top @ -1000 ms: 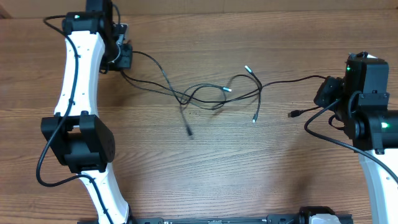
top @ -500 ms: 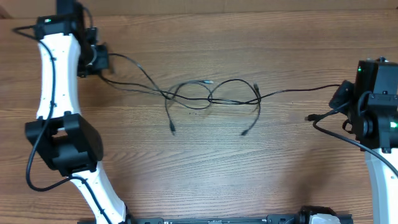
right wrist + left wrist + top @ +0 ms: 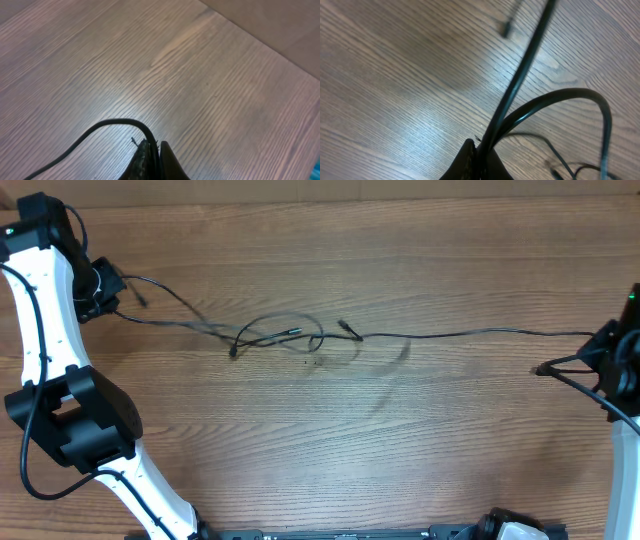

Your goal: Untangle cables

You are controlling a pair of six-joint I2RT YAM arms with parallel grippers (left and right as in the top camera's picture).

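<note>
Thin black cables (image 3: 290, 335) lie stretched across the wooden table, with a small knot of loops left of centre. One long strand (image 3: 450, 333) runs from the knot to the right. My left gripper (image 3: 105, 288) at the far left is shut on cable strands (image 3: 520, 85), which rise from between its fingers (image 3: 465, 160). At the right edge, my right gripper (image 3: 603, 348) is shut on one cable (image 3: 100, 127) that curls out of its jaws. Loose plug ends show at the knot (image 3: 233, 352) and near the right gripper (image 3: 540, 369).
The left arm (image 3: 50, 380) curves down the left side of the wooden table (image 3: 330, 450). The right arm (image 3: 625, 450) stands at the right edge. A thicker arm wire (image 3: 575, 385) loops beside the right gripper.
Both grippers have moved outward, the left further left and the right further right. The cables have been pulled from a loose sprawl into a nearly straight line with a smaller knot.
</note>
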